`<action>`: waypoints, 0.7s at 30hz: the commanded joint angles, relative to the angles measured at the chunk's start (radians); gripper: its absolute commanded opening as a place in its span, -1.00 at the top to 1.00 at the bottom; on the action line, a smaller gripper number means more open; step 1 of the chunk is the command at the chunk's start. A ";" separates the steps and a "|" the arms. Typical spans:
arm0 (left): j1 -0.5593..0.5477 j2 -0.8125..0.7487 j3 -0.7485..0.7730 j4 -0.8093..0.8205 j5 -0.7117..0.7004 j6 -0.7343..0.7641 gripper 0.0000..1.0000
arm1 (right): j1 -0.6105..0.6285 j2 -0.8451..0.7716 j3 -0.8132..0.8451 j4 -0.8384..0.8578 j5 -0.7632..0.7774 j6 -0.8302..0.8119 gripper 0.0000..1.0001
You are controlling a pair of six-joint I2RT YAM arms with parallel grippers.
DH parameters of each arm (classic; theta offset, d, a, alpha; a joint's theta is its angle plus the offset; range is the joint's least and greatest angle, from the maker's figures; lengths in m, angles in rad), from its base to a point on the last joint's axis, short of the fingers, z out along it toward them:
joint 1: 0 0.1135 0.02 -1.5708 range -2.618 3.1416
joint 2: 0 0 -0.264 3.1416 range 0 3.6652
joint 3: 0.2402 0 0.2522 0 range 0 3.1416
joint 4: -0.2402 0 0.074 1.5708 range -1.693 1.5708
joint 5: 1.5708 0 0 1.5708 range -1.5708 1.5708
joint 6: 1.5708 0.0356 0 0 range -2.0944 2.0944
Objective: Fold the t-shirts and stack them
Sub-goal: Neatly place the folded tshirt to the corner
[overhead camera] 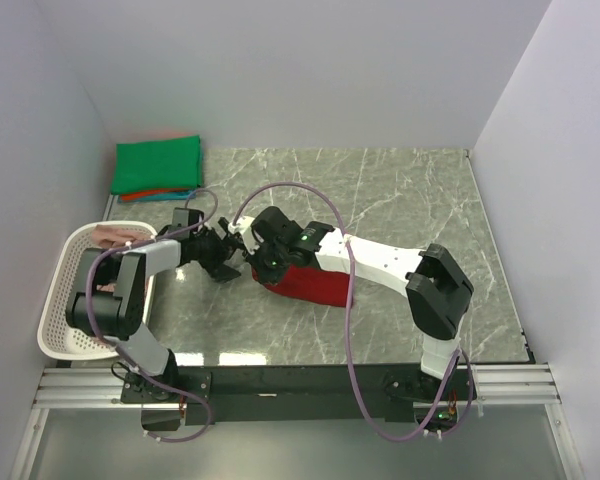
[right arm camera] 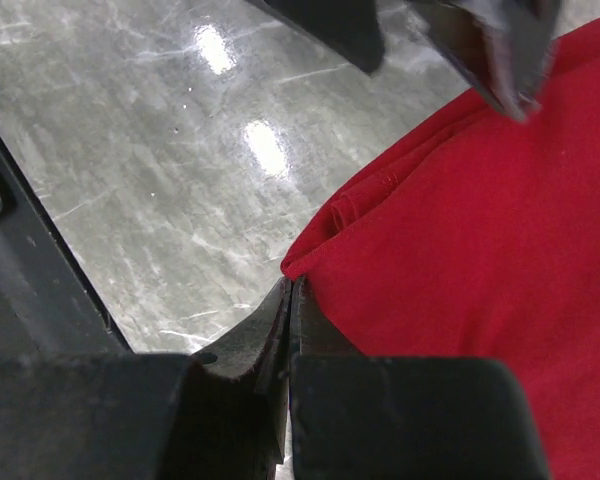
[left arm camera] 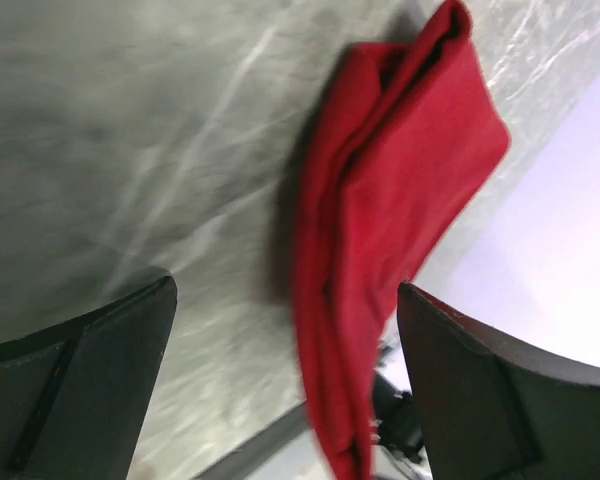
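Note:
A dark red t-shirt (overhead camera: 308,284) lies bunched in the middle of the marble table (overhead camera: 400,200), under the right arm. My right gripper (right arm camera: 293,285) is shut, its fingertips pinching the shirt's folded corner (right arm camera: 310,255). In the top view the right gripper (overhead camera: 261,270) sits at the shirt's left end. Just left of it my left gripper (overhead camera: 223,258) stands open. In the left wrist view the red shirt (left arm camera: 380,200) hangs as a long fold ahead of my left gripper (left arm camera: 285,290), and neither dark finger (left arm camera: 90,380) touches it.
A folded green t-shirt (overhead camera: 158,164) tops a stack at the back left, with an orange-red t-shirt (overhead camera: 150,194) edge under it. A white lattice basket (overhead camera: 60,290) at the left edge holds a dusty pink t-shirt (overhead camera: 115,235). White walls close three sides.

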 commanded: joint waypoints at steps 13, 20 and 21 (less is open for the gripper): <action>-0.196 0.117 0.105 -0.052 -0.272 -0.218 -0.22 | -0.023 0.039 0.075 0.090 0.011 0.111 1.00; -0.211 0.155 0.126 -0.028 -0.306 -0.232 -0.05 | -0.021 0.046 0.095 0.086 -0.012 0.137 1.00; -0.212 0.166 0.133 -0.022 -0.301 -0.235 -0.05 | -0.023 0.043 0.090 0.089 -0.018 0.140 1.00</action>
